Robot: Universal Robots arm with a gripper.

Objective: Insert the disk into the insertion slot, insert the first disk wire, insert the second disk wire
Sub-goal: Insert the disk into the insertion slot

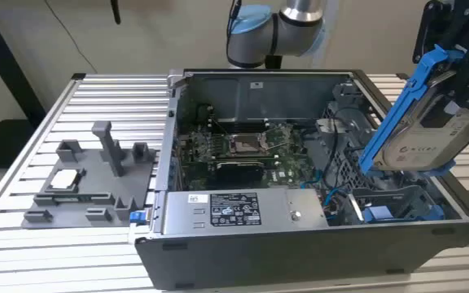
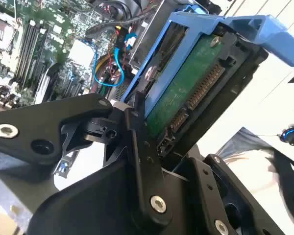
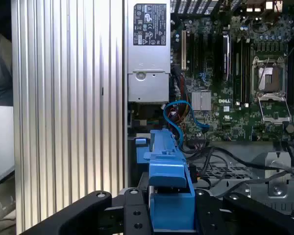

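A slatted table is occupied by an open case, with a grey fixture at the exterior view's left. A power supply is seated inside the case. The disk is held tilted above the case at the exterior view's right, clamped by the gripper. Blue cables are seen beyond it in the first wrist view. Its green board is seen in the second wrist view.

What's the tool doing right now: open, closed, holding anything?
The tool is closed on the disk, holding it tilted above the open computer case, not yet inserted.
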